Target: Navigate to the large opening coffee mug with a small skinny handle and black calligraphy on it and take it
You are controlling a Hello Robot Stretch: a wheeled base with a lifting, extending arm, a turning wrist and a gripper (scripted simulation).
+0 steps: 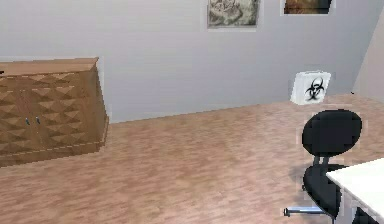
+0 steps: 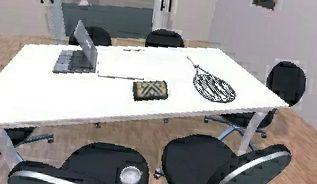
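Arm side view, nearest the lower edge: two black office chairs, one (image 2: 76,171) left of the middle and one (image 2: 223,168) to its right. A small pale round cup-like thing (image 2: 131,175) with a wide mouth sits at the right edge of the left chair's seat, between the two chairs. No handle or lettering can be made out on it, so it cannot be said for certain to be the mug.

Beyond the chairs stands a white desk (image 2: 26,89). It carries an open grey laptop (image 2: 76,52) at its far left and a white sheet (image 2: 135,63) just beside the laptop. A small patterned pouch (image 2: 151,89) lies near the middle, and a racket lies to the pouch's right. More black chairs stand at the far side (image 2: 165,38) and the right end (image 2: 287,81). White-framed doors (image 2: 163,0) close the background.

Forward view, near to far: a white desk corner (image 1: 365,180) at the lower right, with a black chair (image 1: 330,135) just beside it. A wooden sideboard (image 1: 50,110) stands against the wall at left. A white box with a black hazard symbol (image 1: 313,87) stands at the far wall, and two pictures (image 1: 232,12) hang above.

The state of the fingers cannot be told.
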